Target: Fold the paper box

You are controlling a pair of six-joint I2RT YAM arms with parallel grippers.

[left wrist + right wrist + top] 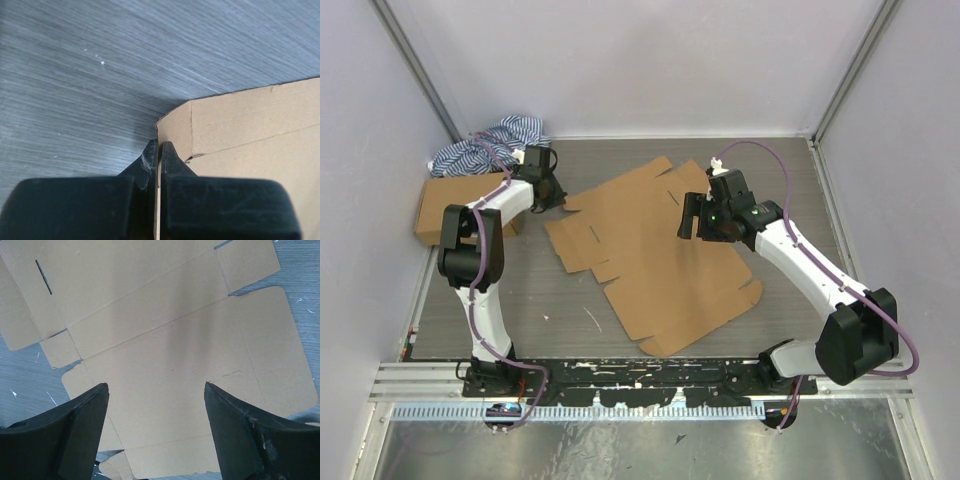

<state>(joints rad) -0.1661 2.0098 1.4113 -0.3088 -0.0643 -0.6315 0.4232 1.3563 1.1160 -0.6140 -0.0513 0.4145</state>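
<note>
Two arms are reaching over the paper box [655, 260], which is lying unfolded and flat on the grey table [520, 295]. The left gripper [159, 150] is pinching a flap's edge tight between its fingers, while the right gripper [156, 390] is hovering spread wide above the sheet, holding nothing.

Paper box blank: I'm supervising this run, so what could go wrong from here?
The left gripper is shut on only the edge of a corner flap of the paper box; pulling could tear it or slip off.
The right gripper hangs open above the sheet, holding nothing, so the flat blank may pivot rather than fold.
The ready-made cardboard box beside the left arm could get knocked.
</note>
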